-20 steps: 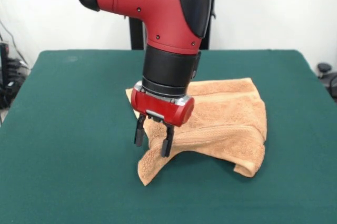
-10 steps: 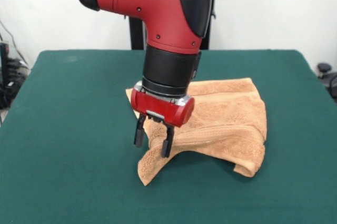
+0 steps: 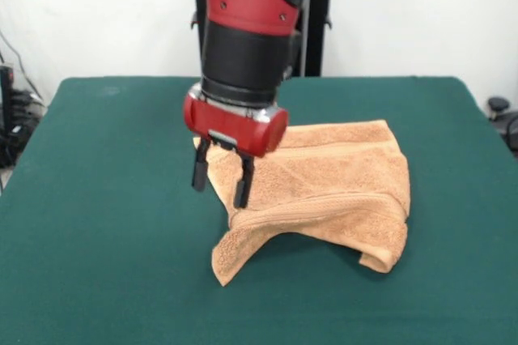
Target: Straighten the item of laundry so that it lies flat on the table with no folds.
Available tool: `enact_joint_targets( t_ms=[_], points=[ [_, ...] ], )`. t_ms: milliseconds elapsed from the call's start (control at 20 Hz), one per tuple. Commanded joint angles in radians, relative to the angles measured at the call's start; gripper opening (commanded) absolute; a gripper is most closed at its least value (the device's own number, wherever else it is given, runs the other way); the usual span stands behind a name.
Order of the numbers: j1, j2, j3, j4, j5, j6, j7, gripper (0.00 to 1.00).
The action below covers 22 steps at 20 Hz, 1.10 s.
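The item of laundry, an orange-tan terry towel [image 3: 332, 187], lies rumpled on the dark green table [image 3: 105, 223], right of centre. Its near left corner is folded into a raised ridge that runs down to a point at the front, and a woven band crosses it. My gripper [image 3: 218, 184] hangs from the red and black arm above the towel's left edge. Its two black fingers [image 3: 241, 186] are apart with nothing between them, clear of the cloth.
Bare green table surface spreads wide to the left of the towel and in front of it. A dark stand rises behind the table's far edge, and cables [image 3: 16, 118] hang at the left side.
The gripper has risen off the towel's folded ridge. The towel's shape looks the same as before.
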Motion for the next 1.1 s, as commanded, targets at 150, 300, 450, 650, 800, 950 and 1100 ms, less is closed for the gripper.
enact_joint_targets(
  t_ms=[150, 300, 450, 650, 800, 950, 1100],
  points=[
    [-0.008, -0.060, 0.159, 0.134, -0.018, 0.163, -0.134, 1.00],
    [0.001, -0.045, 0.156, 0.144, -0.025, 0.136, -0.102, 1.00],
    [0.015, -0.038, 0.145, 0.157, -0.027, 0.116, -0.073, 1.00],
    [0.032, -0.041, 0.133, 0.188, -0.027, 0.100, -0.046, 1.00],
    [0.043, -0.041, 0.127, 0.212, -0.032, 0.079, -0.034, 1.00],
    [0.049, -0.038, 0.123, 0.228, -0.040, 0.056, -0.028, 1.00],
    [0.036, -0.004, 0.118, 0.236, -0.063, 0.003, -0.030, 1.00]
  ],
)
